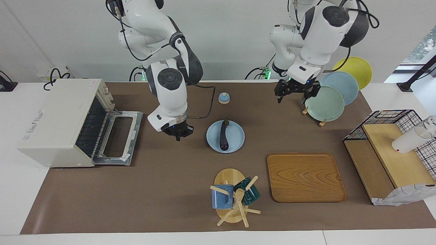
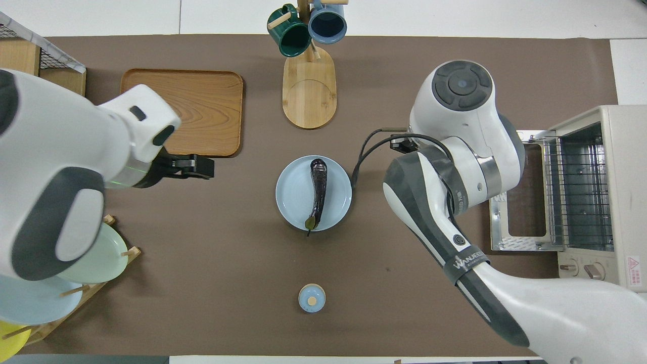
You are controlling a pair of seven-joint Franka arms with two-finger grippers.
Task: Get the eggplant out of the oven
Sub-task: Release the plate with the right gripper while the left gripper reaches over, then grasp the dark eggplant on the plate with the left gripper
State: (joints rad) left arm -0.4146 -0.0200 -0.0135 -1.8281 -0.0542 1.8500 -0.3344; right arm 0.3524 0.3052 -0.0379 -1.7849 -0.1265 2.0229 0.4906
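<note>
The eggplant (image 1: pixel 223 134) lies on the blue plate (image 1: pixel 236 143) mid-table, the oven (image 1: pixel 58 122) door down, the right gripper (image 1: pixel 178 132) hanging pinched and empty between them, the left gripper (image 1: pixel 295 92) spread, empty, beside the plate rack (image 1: pixel 322 122).

Glossy dark skin on eggplant (image 1: pixel 223 135), resting on smooth glazed plate (image 1: pixel 238 143). Matt brown cloth over counter (image 1: pixel 136 197). Grained wood tray (image 1: pixel 305 177); bare metal oven (image 1: pixel 58 122) rack.
</note>
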